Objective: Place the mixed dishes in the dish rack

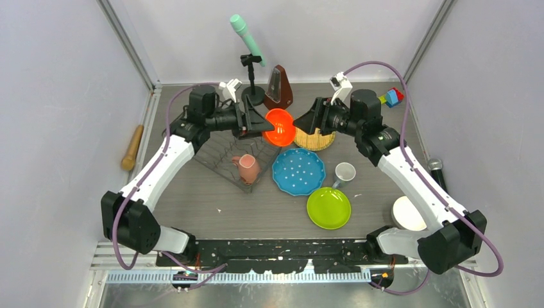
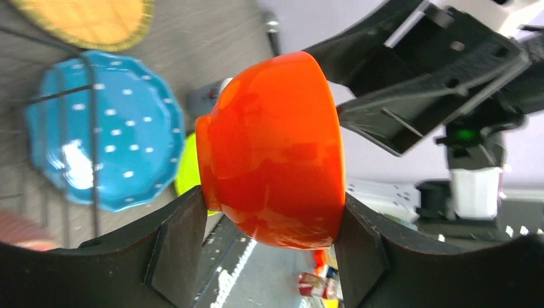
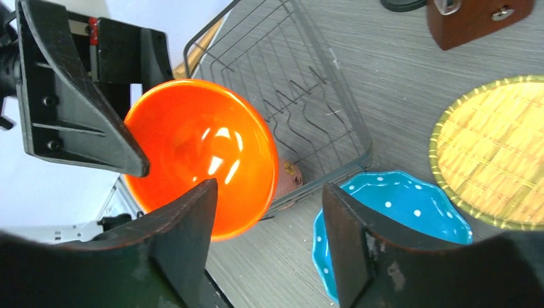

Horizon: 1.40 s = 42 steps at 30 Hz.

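Observation:
My left gripper (image 1: 266, 124) is shut on the orange bowl (image 1: 281, 127), held on its side above the right end of the dish rack (image 1: 218, 154). The left wrist view shows the bowl (image 2: 272, 154) clamped between both fingers. My right gripper (image 1: 303, 124) is open, facing the bowl's mouth (image 3: 205, 154) from close by, with nothing between its jaws. The pinkish-tan mug (image 1: 247, 168) lies in the rack. The blue dotted plate (image 1: 298, 171), lime-green plate (image 1: 328, 208), grey mug (image 1: 344, 173), white bowl (image 1: 408, 213) and yellow woven plate (image 1: 315, 140) are on the table.
The brown metronome (image 1: 279, 88) and the microphone stand (image 1: 252, 61) stand at the back, just behind both grippers. Toy blocks (image 1: 391, 97) sit at the back right. A wooden roller (image 1: 133, 147) lies outside the left rail, and a microphone (image 1: 436, 165) by the right wall.

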Each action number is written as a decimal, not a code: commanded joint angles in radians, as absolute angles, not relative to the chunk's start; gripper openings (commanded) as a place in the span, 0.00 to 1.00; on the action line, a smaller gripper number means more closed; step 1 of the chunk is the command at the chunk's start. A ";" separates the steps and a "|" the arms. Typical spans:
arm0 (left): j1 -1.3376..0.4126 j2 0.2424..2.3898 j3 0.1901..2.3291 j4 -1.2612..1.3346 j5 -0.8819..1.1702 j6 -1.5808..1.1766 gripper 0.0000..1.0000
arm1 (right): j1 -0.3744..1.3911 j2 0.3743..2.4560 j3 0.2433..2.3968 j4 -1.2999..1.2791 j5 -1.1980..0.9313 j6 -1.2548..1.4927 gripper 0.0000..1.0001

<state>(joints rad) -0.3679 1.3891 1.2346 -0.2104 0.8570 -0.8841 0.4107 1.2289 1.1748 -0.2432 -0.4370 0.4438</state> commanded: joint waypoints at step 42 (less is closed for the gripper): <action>-0.371 1.940 1.499 -0.236 -0.749 0.608 0.00 | 0.394 1.085 1.181 -0.320 -0.243 0.430 0.73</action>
<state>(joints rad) -0.3710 1.9186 1.5311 -0.4110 -0.7555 0.4873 0.3969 1.1019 1.1610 -0.3305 -0.2546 0.4217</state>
